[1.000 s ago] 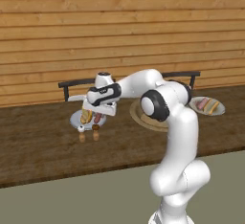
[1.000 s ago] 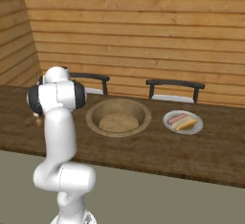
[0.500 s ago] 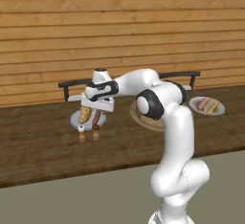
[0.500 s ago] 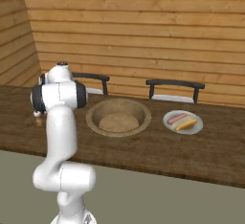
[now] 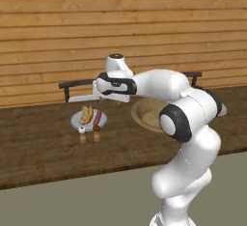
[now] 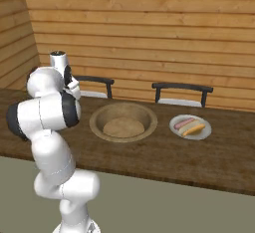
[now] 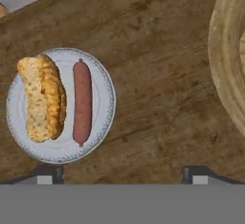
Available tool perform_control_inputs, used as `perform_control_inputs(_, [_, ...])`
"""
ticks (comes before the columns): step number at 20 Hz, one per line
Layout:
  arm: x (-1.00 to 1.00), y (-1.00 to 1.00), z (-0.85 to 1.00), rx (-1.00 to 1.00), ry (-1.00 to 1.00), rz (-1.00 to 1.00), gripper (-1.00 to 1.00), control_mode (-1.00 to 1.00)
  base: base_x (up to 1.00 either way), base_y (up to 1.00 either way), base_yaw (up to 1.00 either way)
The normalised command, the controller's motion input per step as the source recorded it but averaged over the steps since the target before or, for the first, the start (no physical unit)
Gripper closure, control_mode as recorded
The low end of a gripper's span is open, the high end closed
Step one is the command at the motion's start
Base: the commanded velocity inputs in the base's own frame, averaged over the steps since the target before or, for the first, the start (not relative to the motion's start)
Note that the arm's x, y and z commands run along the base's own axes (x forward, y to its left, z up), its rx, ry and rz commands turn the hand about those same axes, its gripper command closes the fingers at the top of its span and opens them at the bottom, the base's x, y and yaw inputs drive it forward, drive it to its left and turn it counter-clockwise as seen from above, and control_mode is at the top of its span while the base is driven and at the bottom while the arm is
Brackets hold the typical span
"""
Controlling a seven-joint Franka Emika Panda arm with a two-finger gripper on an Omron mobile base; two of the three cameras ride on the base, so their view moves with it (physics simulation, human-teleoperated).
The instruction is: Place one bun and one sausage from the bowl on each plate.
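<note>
Left base view: since the frame a second earlier the gripper [image 5: 99, 105] has risen off the near plate [image 5: 76, 120] and spread its jaws, and the sausage [image 5: 97, 118] it was lowering now lies on that plate, just beside the bun [image 5: 87, 114]. Two small shakers [image 5: 89, 129] stand on the desk [image 5: 43, 150] at the near plate's front edge. The wooden bowl [image 5: 140, 115] sits on the far side of the arm from the near plate, partly hidden by the forearm.

Right base view: the arm has lifted a little against the earlier frame; the bowl [image 6: 123, 122] is empty. A second plate [image 6: 190, 127], beside the bowl on the side away from the arm, carries a sausage and a bun laid side by side.

Hand view: the gripper [image 7: 124, 174] is fully open and empty, its two finger tips [image 7: 47, 175] wide apart, hovering above the near plate [image 7: 104, 101]. The sausage [image 7: 82, 101] lies free, parallel to the bun [image 7: 42, 98] and close beside it. The bowl's rim [image 7: 225, 55] curves in well apart from the near plate.

Judgement: both plates appear served, so the task looks essentially complete.
</note>
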Motion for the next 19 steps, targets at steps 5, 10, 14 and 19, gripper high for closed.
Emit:
perform_control_inputs(5, [-0.99,-0.02,1.0,0.01,-0.54,0.0,-1.0,-1.0,0.0,0.0,0.0])
perform_control_inputs(10, [-1.0,0.0,1.0,0.0,-0.56,0.0,-1.0,-1.0,0.0,0.0,0.0])
perform_control_inputs(14, [-1.0,0.0,1.0,0.0,-0.61,0.0,-1.0,-1.0,0.0,0.0,0.0])
perform_control_inputs(19, [-1.0,0.0,1.0,0.0,-0.59,0.0,-1.0,-1.0,0.0,0.0,0.0])
